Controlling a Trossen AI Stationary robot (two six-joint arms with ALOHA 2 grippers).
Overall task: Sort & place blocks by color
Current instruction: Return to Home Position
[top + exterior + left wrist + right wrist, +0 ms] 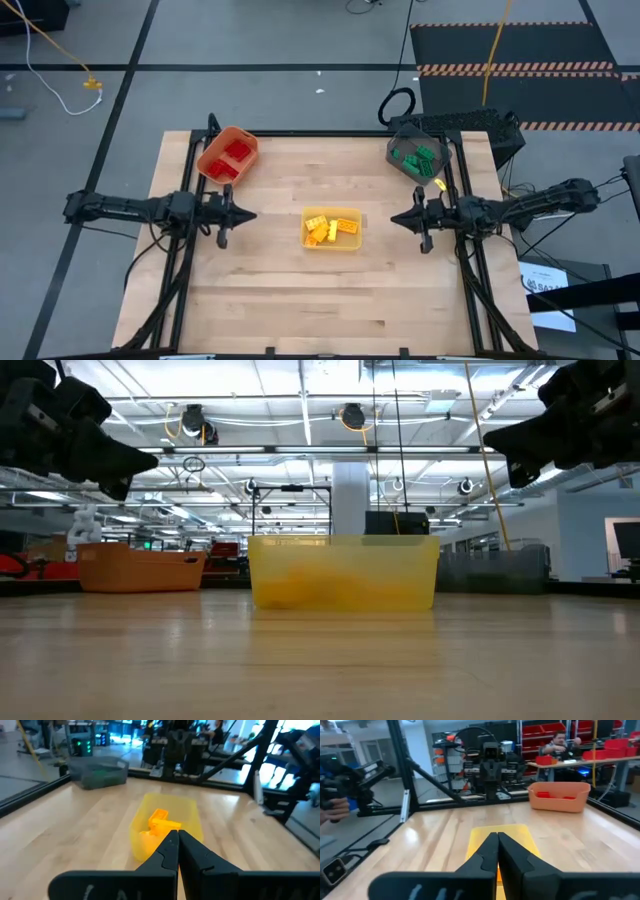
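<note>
High view: studded plastic blocks [318, 226] lie in boxy bins [349, 243]; left gripper [247, 215], right gripper [394, 220] jaws pressed together

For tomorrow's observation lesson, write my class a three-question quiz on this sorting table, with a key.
1. True or false: the red blocks lie in the orange bin.
2. Which bin stands between the left arm and the right arm?
3. Both arms' jaws are: A) open, B) shut and empty, C) shut on a block.

Key: 1 true; 2 the yellow bin; 3 B.
</note>
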